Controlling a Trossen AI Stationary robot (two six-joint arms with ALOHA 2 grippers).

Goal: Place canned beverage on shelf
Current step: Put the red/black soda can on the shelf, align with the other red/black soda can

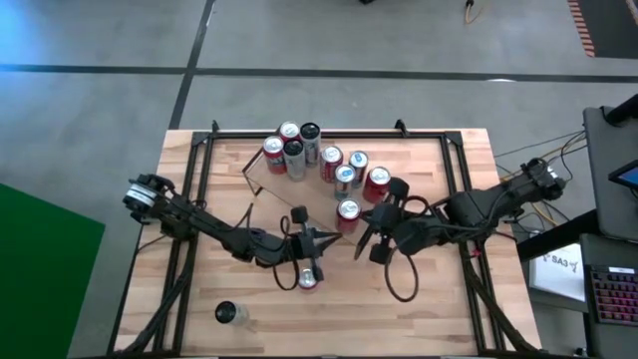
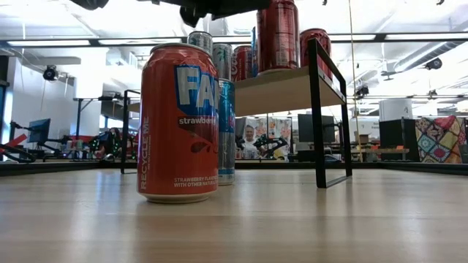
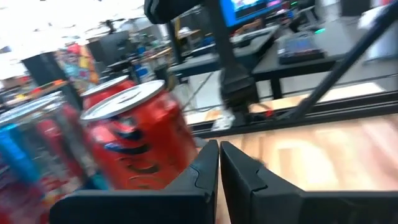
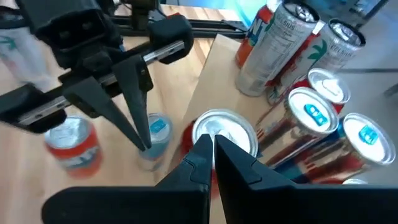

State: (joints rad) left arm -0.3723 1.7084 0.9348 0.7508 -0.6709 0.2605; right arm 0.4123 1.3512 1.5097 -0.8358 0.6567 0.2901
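The shelf (image 1: 299, 194) (image 2: 285, 88) carries several upright cans (image 1: 299, 150). One red can (image 1: 348, 209) (image 4: 224, 134) stands at its near edge. On the table in front stand an orange-red can (image 2: 179, 120) (image 4: 71, 146) and a slim blue can (image 4: 155, 134). My left gripper (image 1: 334, 239) (image 3: 219, 162) is shut, level, its tips beside the red can (image 3: 140, 137) with nothing between them. My right gripper (image 1: 364, 239) (image 4: 208, 146) is shut and slants down over that can's top; no touch shows.
Black frame rails (image 1: 459, 179) run along the table's sides and far edge. A small dark-topped round object (image 1: 231, 314) sits near the front left. Bare tabletop (image 1: 429, 309) lies at the near right.
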